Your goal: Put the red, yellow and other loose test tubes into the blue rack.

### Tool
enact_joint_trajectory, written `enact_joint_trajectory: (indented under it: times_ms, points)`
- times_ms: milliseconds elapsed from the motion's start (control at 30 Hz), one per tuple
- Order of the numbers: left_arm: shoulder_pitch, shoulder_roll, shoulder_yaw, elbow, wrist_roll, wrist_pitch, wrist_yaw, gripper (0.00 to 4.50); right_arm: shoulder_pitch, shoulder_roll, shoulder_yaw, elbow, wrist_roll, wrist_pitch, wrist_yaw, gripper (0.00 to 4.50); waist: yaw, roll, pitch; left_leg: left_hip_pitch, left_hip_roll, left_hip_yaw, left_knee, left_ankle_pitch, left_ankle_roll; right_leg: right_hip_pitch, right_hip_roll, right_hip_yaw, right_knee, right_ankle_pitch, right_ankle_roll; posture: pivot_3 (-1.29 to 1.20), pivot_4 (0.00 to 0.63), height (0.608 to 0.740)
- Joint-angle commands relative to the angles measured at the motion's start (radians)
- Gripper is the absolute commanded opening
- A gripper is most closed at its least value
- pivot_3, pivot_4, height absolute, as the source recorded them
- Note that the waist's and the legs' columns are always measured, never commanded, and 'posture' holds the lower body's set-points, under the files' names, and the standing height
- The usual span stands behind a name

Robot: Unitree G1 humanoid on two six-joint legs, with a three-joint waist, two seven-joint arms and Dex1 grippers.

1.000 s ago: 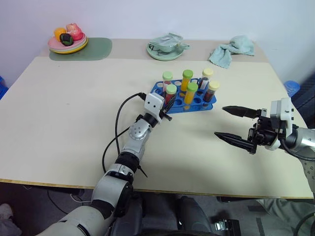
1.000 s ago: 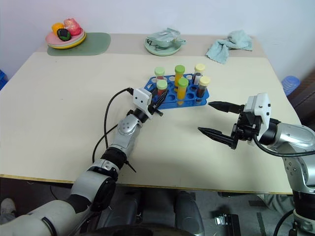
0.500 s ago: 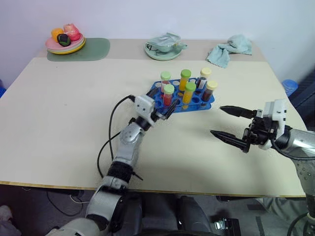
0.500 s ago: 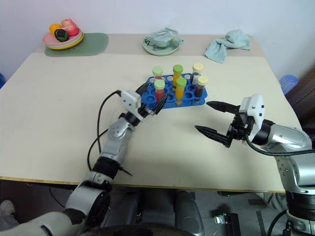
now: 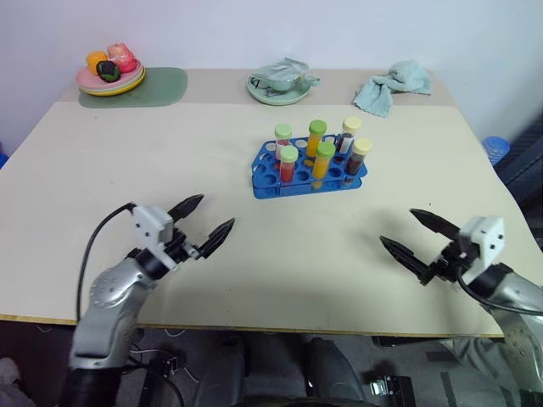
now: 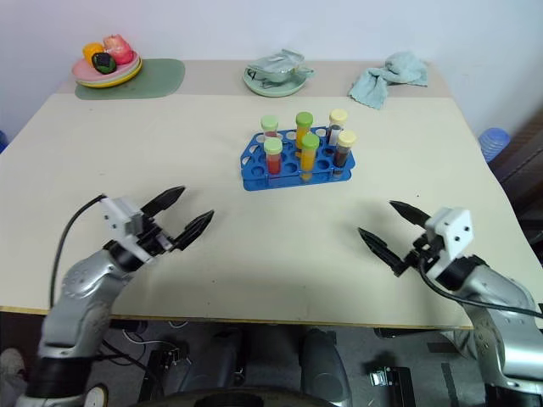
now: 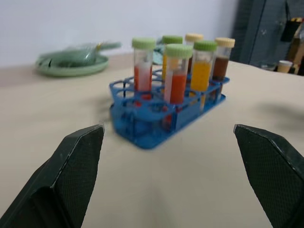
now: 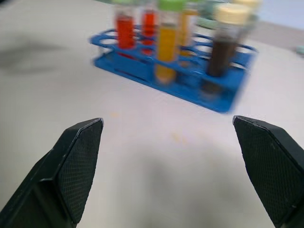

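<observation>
1. Both your pincers hang over the near part of the desk with nothing in them: the left pincer (image 5: 202, 227) left of the middle, the right pincer (image 5: 415, 237) near the near-right corner, each with its fingers spread wide apart.
2. The blue rack (image 5: 309, 172) sits mid-desk, nearer the far edge, well apart from both pincers. Six capped tubes (image 5: 326, 159) stand in it; I see no loose tube on the desk, so the job looks done.
3. If you reach in again, a spread finger could catch a cap and tip a tube or shove the light rack.
4. The tubes stand upright, caps up; the rack's long axis runs roughly along the far edge, its right end slightly farther.
</observation>
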Motion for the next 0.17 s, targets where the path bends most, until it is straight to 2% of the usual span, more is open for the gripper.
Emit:
enact_joint_trajectory:
  times_ms: [33,167]
  points:
    - [0.06,0.077,0.11,-0.081,-0.082,0.057,-0.047,4.49,0.072,0.012,-0.072,-0.055,0.013,-0.057,0.017,4.5,0.0,0.001,0.0,0.0,0.0,0.0,0.0,0.0,0.0,0.0,0.0,0.0,0.0,0.0,0.0,0.0,0.15,0.74]
    - [0.062,0.126,0.136,-0.07,-0.09,0.084,-0.076,4.49,0.087,-0.009,-0.086,-0.04,0.036,-0.064,0.048,4.5,-0.004,0.002,-0.001,0.012,0.0,0.002,-0.001,0.0,0.0,0.011,0.0,0.001,-0.002,0.0,-0.001,0.0,0.15,0.74]
